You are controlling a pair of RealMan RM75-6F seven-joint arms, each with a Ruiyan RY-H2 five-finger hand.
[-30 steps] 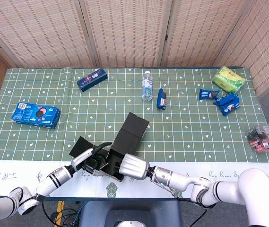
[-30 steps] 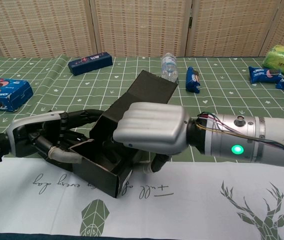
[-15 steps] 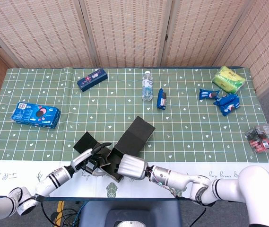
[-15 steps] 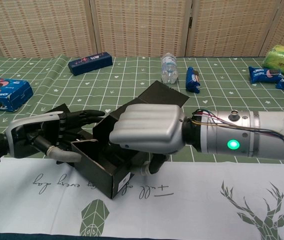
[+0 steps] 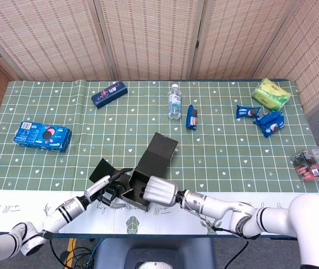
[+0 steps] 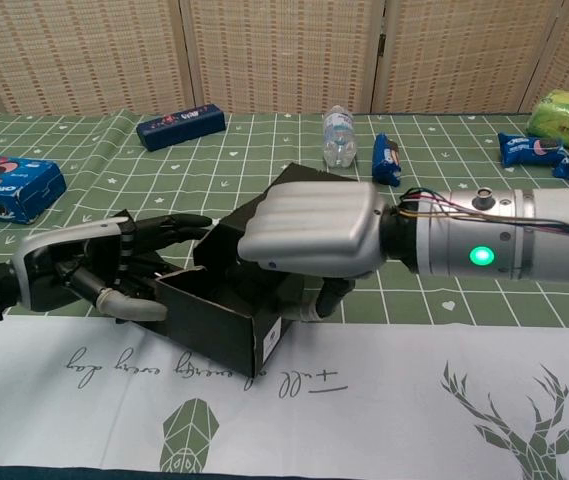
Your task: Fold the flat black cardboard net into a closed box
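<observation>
The black cardboard box [image 5: 143, 178] stands half folded near the table's front edge, its cavity open toward me [image 6: 226, 322]. Its lid flap [image 5: 162, 148] sticks up at the back, and a side flap [image 5: 101, 168] splays out to the left. My left hand [image 5: 106, 189] rests open against the box's left wall, fingers stretched over the top and thumb against the wall [image 6: 86, 276]. My right hand [image 5: 160, 190] wraps over the box's right side from above, with its thumb tucked under [image 6: 314, 236]. It hides most of the lid flap in the chest view.
A blue cookie box [image 5: 41, 136] lies at far left, and a dark blue box [image 5: 109, 93] at the back. A water bottle [image 5: 174, 102] and a blue snack packet [image 5: 192, 117] sit behind the box. Blue packets [image 5: 262, 118], a green bag [image 5: 271, 92] and a red packet [image 5: 310, 159] lie at right.
The box and its lid flap stayed in much the same pose. My right hand has shifted slightly right and up. Both hands stayed at the box.
</observation>
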